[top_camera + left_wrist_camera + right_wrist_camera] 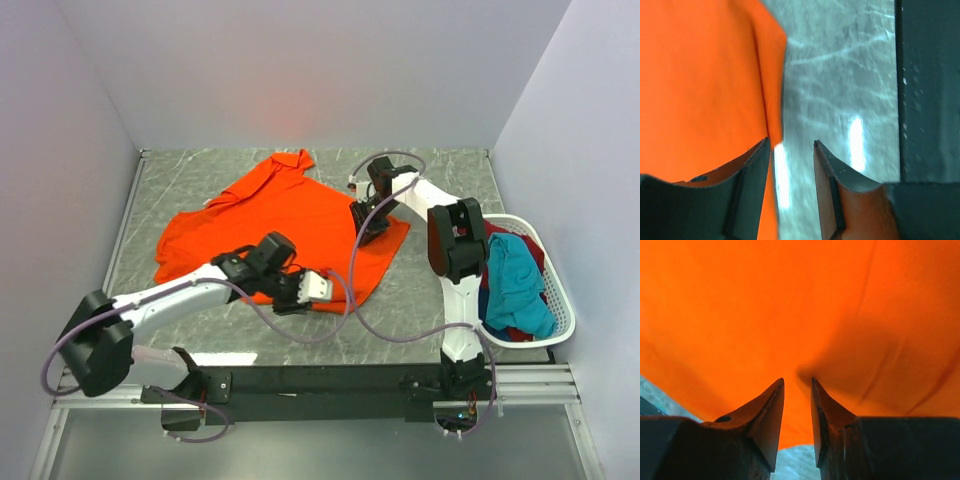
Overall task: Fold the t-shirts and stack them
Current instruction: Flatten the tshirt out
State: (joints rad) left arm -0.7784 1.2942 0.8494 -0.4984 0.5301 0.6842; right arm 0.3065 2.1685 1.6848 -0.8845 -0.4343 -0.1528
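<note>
The orange t-shirt lay spread and rumpled on the grey tabletop, collar toward the left. We noted the left claw raised at the shirt's near edge, fingers parted, bare tabletop between them and cloth just beside one finger. The right claw sat over the shirt's right edge, fingers narrowly apart against cloth; we could not tell whether it pinched any. A teal t-shirt and a dark red t-shirt lay in the white basket.
</note>
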